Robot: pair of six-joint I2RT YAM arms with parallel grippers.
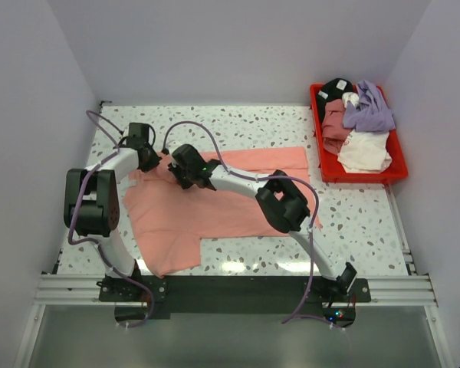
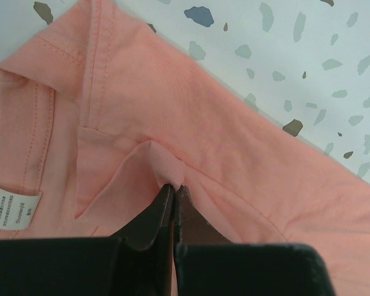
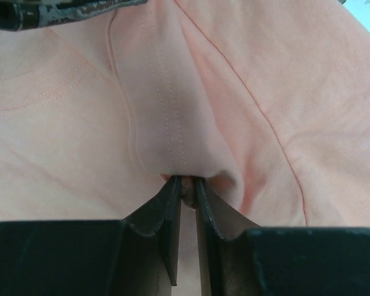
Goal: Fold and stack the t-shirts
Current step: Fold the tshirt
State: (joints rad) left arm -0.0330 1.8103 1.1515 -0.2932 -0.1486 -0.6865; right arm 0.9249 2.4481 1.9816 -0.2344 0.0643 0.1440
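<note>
A salmon-pink t-shirt (image 1: 215, 195) lies spread on the speckled table. My left gripper (image 1: 147, 159) is at its far left corner, shut on a pinched fold of the pink cloth (image 2: 166, 169) beside the collar and label. My right gripper (image 1: 182, 170) sits just to the right of it, shut on a stitched hem fold of the same shirt (image 3: 176, 148). Both grippers are close together near the shirt's upper left edge.
A red bin (image 1: 328, 170) at the back right holds several crumpled shirts: purple (image 1: 369, 110), white (image 1: 364, 149), dusty red and black. The table's walls close in left, back and right. The right arm stretches diagonally over the shirt.
</note>
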